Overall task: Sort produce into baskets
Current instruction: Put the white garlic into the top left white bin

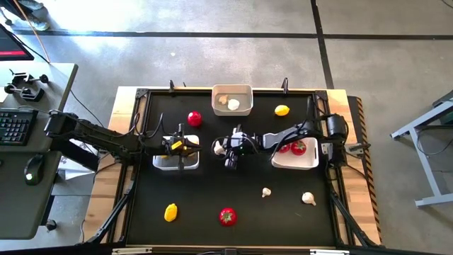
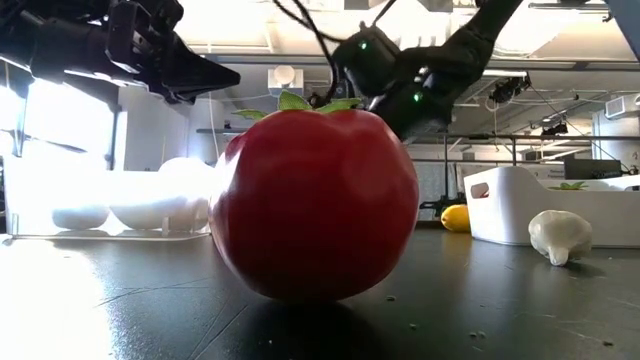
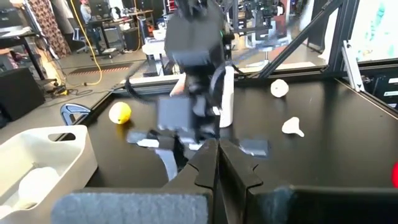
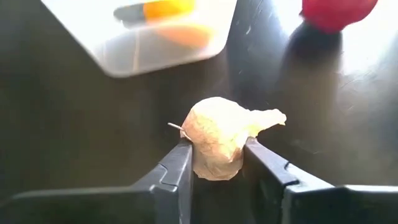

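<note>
Garlic bulb (image 4: 219, 146) sits right between your right gripper's (image 4: 217, 165) two fingers, which press against its sides at mid-table; its pointed tip sticks out to one side, and it is held above the black table (image 1: 212, 198). From above, you see that same bulb (image 1: 219, 147) just beside the lemon basket (image 1: 175, 161), over which your left gripper (image 1: 178, 145) hangs with its fingers closed on nothing.

Nearest the front edge lie a tomato (image 1: 227, 216) and a lemon (image 1: 170, 212), well apart from either claw. A little farther in, two more garlic bulbs (image 1: 266, 192) (image 1: 308, 198) rest on the right half. Beside your right arm, the tomato basket (image 1: 296, 157) holds two red pieces. Farther back, a loose tomato (image 1: 194, 118) and a loose lemon (image 1: 282, 110) lie on the mat, and the garlic basket (image 1: 233, 91) at the far edge holds two white bulbs.
</note>
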{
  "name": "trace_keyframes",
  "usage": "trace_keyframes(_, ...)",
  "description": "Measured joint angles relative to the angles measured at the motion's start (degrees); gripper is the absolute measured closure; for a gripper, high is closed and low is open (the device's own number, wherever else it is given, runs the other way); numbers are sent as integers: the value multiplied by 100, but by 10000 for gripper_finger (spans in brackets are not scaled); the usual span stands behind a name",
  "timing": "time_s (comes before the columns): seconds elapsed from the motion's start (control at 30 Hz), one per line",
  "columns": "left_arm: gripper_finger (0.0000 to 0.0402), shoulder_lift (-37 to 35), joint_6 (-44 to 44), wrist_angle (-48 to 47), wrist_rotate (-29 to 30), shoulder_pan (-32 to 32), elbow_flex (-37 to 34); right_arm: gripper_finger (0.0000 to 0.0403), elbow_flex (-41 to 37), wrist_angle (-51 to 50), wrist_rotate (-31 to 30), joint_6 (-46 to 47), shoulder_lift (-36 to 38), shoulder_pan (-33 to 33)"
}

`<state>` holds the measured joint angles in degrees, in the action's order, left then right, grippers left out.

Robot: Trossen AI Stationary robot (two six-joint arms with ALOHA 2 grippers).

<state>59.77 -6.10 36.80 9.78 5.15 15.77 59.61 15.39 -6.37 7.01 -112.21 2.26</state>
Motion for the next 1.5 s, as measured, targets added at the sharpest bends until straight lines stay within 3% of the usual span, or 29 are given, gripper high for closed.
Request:
trace_keyframes(0.13,401,0,-6,2,29,-19,0,306,0,-266,-89,-105,476,195)
trace_keyframes(0.33,401,0,-1,1,114,-31,2,308,2,-923,-727,-273,1391,911)
trace_keyframes(0.5,401,0,-54,48,144,-44,2,308,2,-1007,-388,-599,1589,1793)
trace_keyframes(0.67,401,0,3,61,153,-64,2,308,92,-1365,-163,-597,1493,2503)
trace_keyframes(0.83,401,0,-18,90,179,-70,2,309,808,-2279,43,-735,1321,2886)
trace_keyframes(1.2,401,0,-17,83,299,-68,2,309,2434,-3865,79,-1052,-71,3163)
trace_keyframes(1.5,401,0,-14,81,302,-63,2,297,2660,-4177,105,-1032,-425,3350)
